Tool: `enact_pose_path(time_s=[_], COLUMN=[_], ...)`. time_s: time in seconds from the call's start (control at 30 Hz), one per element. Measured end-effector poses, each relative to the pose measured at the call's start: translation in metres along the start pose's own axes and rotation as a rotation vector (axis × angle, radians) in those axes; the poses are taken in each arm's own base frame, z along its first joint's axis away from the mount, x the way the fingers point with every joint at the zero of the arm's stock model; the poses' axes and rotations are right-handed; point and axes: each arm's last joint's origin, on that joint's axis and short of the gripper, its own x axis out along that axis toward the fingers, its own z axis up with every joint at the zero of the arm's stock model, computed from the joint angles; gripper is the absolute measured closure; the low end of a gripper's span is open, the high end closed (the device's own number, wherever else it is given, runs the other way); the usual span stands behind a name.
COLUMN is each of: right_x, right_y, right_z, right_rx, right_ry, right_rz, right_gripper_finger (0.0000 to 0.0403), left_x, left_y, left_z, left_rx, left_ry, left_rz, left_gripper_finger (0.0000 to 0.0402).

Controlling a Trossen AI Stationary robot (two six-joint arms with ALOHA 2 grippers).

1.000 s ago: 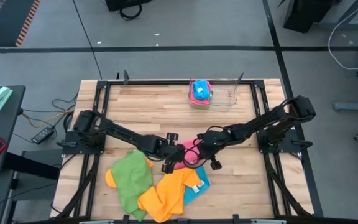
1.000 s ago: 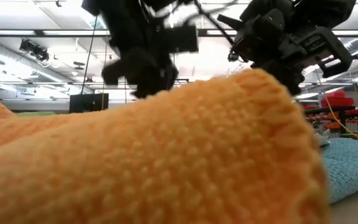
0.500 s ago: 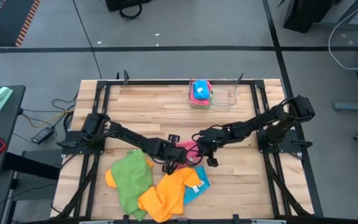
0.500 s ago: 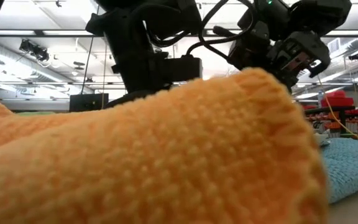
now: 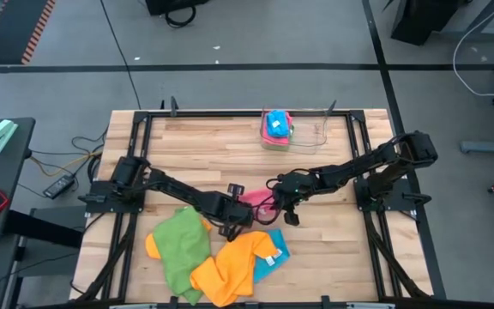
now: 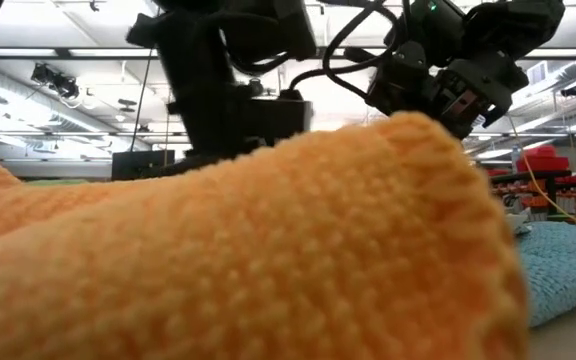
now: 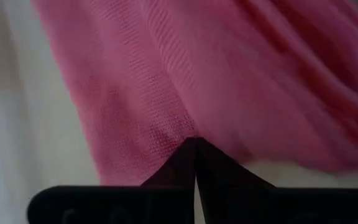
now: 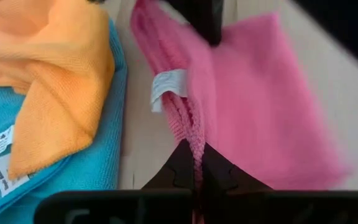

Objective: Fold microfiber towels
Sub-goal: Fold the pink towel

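Observation:
A pink microfiber towel [image 5: 256,201] lies at the table's middle between my two grippers. My left gripper [image 5: 240,215] is shut on it from the left, and my right gripper [image 5: 273,204] is shut on it from the right. In the right wrist view the pink towel [image 8: 260,99] spreads flat on the wood, with a white label [image 8: 166,84] near a bunched ridge. A green towel [image 5: 180,244], an orange towel [image 5: 230,268] and a sky blue towel [image 5: 274,254] lie heaped toward the near edge. The orange towel [image 6: 248,250] fills the low view. My left gripper pinches the pink towel's edge [image 7: 180,132] between its two shut fingers, slanting down from the table's left. One layer or several, I cannot tell. The cloth spreads away from the fingertips onto the table. My right gripper pinches the bunched ridge of the pink towel [image 8: 194,132] near the white label, slanting down from the table's right. The ridge runs along from these fingers to the left gripper's finger [image 8: 207,18]. The rest of the towel lies flat on the wood.
A small clear tray [image 5: 275,129] with folded blue and pink towels stands at the far edge. A black frame [image 5: 144,154] borders the wooden top. Bare wood [image 5: 213,159] shows between the tray and the grippers.
My left gripper has sunk a little toward the table on the pink towel. My right gripper has shifted slightly toward the far edge and rolled its wrist. The pink towel has moved a little toward the far edge with them.

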Motion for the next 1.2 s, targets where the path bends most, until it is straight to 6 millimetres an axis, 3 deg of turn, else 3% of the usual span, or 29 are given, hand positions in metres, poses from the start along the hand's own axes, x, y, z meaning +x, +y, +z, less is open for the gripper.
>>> enact_pose_path(time_s=[0.17, 0.47, 0.57, 0.8, 1.03, 1.2], right_x=[0.0, -0.001, -0.001, -0.001, -0.001, -0.001], right_y=[0.0, 0.001, 0.002, 0.002, 0.002, 0.002], right_z=[-0.001, -0.001, -0.001, -0.003, -0.002, -0.002], right_rx=[0.002, 0.028, 0.029, 0.032, 0.021, 0.018], right_ry=[0.013, 0.016, 0.017, 0.036, 0.031, 0.03], right_rz=[0.0, 0.041, 0.043, 0.05, 0.055, 0.057], right_gripper_finger=[0.0395, 0.0395, 0.0395, 0.0395, 0.0395, 0.0395], left_x=[-0.016, -0.017, -0.015, -0.016, -0.014, -0.021], left_y=[0.006, 0.001, -0.009, -0.034, -0.028, -0.011], left_z=[-0.001, 0.0, 0.001, -0.017, -0.049, -0.068], left_rx=[-0.006, -0.008, -0.033, 0.019, -0.057, -0.131], left_ry=[0.001, -0.015, -0.083, -0.113, -0.288, -0.479], left_rz=[0.039, 0.04, 0.043, 0.22, 0.19, 0.114], left_gripper_finger=[0.0381, 0.0388, 0.0383, 0.0395, 0.0383, 0.0395])
